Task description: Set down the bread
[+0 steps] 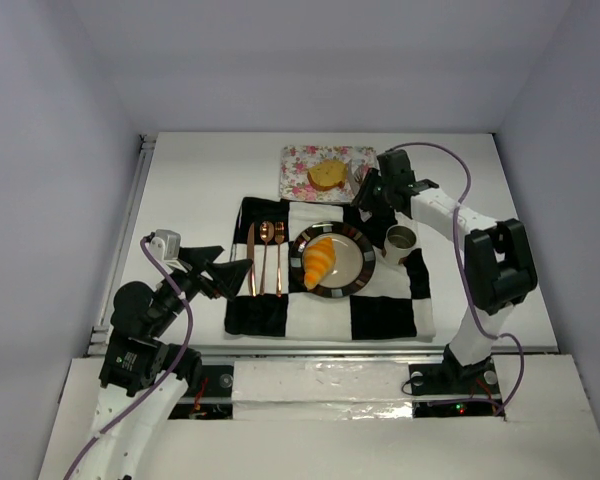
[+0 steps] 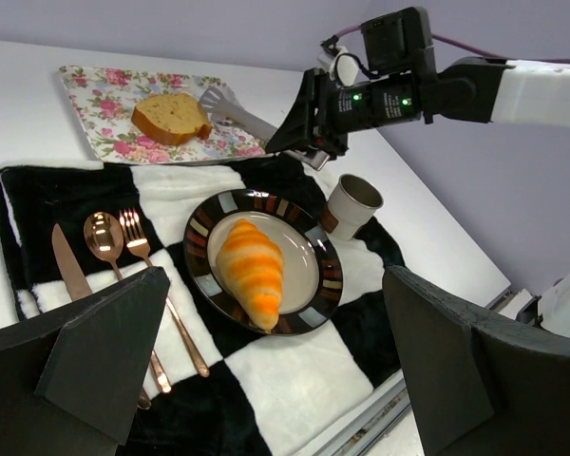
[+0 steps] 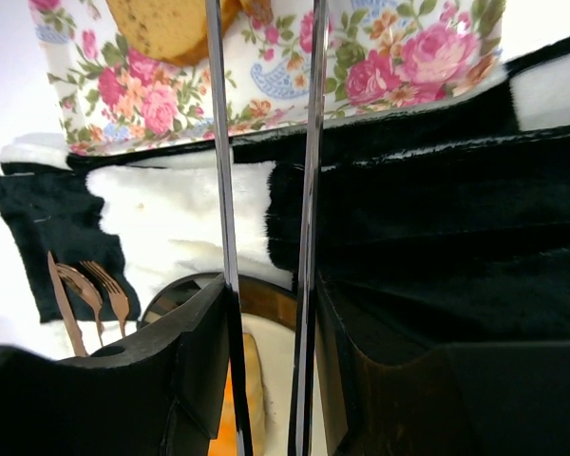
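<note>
Two baked pieces lie apart: the orange-golden curved croissant (image 1: 318, 262) on the round stripe-rimmed plate (image 1: 361, 241) in the middle, the round tan bread slice (image 1: 327, 174) on the far floral tray (image 1: 298, 166). The right gripper (image 3: 271, 318) grasps silver metal tongs (image 2: 233, 109) beside that slice; the left gripper (image 1: 226, 268), near left, gapes wide.

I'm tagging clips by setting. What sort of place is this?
Likely a robotics lab booth staged as a dinner setting: plain white walls enclose it, a left arm and right arm are mounted at the near edge, and a checkered placemat holds a plate, cutlery and a cup.
</note>
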`<state>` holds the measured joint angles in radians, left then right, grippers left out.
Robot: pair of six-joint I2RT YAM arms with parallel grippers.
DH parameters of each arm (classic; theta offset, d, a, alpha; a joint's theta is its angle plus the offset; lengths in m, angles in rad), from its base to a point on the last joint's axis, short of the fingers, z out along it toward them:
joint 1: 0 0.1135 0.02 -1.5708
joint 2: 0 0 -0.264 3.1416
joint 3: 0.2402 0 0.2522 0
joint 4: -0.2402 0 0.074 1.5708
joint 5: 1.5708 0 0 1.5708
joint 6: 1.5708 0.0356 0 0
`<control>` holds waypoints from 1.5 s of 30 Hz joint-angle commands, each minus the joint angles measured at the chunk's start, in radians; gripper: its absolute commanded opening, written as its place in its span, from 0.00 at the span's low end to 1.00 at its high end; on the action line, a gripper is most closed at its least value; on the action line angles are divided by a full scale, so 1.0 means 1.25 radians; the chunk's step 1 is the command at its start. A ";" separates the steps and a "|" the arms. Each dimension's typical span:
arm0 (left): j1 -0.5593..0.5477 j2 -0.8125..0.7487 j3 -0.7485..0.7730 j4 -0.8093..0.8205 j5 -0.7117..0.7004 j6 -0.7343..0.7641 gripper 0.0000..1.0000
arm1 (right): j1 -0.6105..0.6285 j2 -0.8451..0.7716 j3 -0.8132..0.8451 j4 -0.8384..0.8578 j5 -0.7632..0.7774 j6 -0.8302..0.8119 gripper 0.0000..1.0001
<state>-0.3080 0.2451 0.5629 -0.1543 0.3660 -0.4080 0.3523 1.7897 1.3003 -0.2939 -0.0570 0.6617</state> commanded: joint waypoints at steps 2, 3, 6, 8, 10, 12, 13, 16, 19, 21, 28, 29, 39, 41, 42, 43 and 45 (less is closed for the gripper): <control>-0.005 -0.007 -0.006 0.041 0.013 0.004 0.97 | -0.007 0.019 0.030 0.082 -0.075 -0.005 0.42; -0.005 -0.007 -0.007 0.042 0.013 0.004 0.97 | -0.007 0.022 0.025 0.096 -0.090 -0.002 0.42; -0.005 -0.005 -0.007 0.042 0.014 0.002 0.97 | -0.007 0.032 0.005 0.123 -0.108 0.009 0.39; -0.005 -0.005 -0.006 0.041 0.013 0.002 0.97 | -0.007 0.035 -0.006 0.134 -0.114 0.013 0.34; -0.005 -0.003 -0.005 0.041 0.012 0.002 0.97 | -0.007 0.029 -0.014 0.143 -0.119 0.017 0.33; -0.005 -0.003 -0.006 0.040 0.012 0.002 0.97 | -0.007 0.009 -0.033 0.160 -0.122 0.019 0.28; -0.005 -0.002 -0.006 0.041 0.012 0.002 0.97 | -0.007 0.002 -0.036 0.161 -0.125 0.018 0.26; -0.005 -0.002 -0.006 0.041 0.012 0.002 0.97 | -0.007 -0.033 -0.058 0.163 -0.118 0.018 0.18; -0.005 -0.002 -0.006 0.041 0.012 0.002 0.96 | -0.007 -0.086 -0.077 0.164 -0.120 0.017 0.17; -0.005 -0.002 -0.006 0.041 0.012 0.002 0.96 | -0.007 -0.122 -0.093 0.162 -0.124 0.017 0.15; 0.002 0.000 -0.006 0.042 0.014 0.001 0.96 | -0.007 -0.301 -0.174 0.119 -0.167 0.009 0.14; 0.002 0.000 -0.007 0.042 0.014 0.001 0.96 | -0.007 -0.345 -0.202 0.111 -0.173 0.009 0.14; 0.002 0.009 -0.007 0.046 0.021 0.001 0.96 | 0.020 -0.732 -0.417 -0.084 -0.254 0.047 0.13; 0.010 0.011 -0.007 0.046 0.024 0.002 0.96 | 0.020 -0.825 -0.431 -0.127 -0.283 0.056 0.13; 0.010 0.013 -0.008 0.047 0.025 0.001 0.96 | 0.020 -0.853 -0.440 -0.166 -0.289 0.063 0.14; 0.010 0.015 -0.009 0.047 0.025 0.001 0.96 | 0.020 -0.878 -0.457 -0.184 -0.299 0.067 0.14; 0.017 0.019 -0.009 0.049 0.030 0.001 0.96 | 0.020 -0.938 -0.479 -0.227 -0.310 0.074 0.14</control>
<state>-0.2985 0.2527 0.5625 -0.1528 0.3836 -0.4084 0.3687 0.6823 0.7311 -0.4797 -0.3813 0.7311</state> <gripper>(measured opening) 0.967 0.294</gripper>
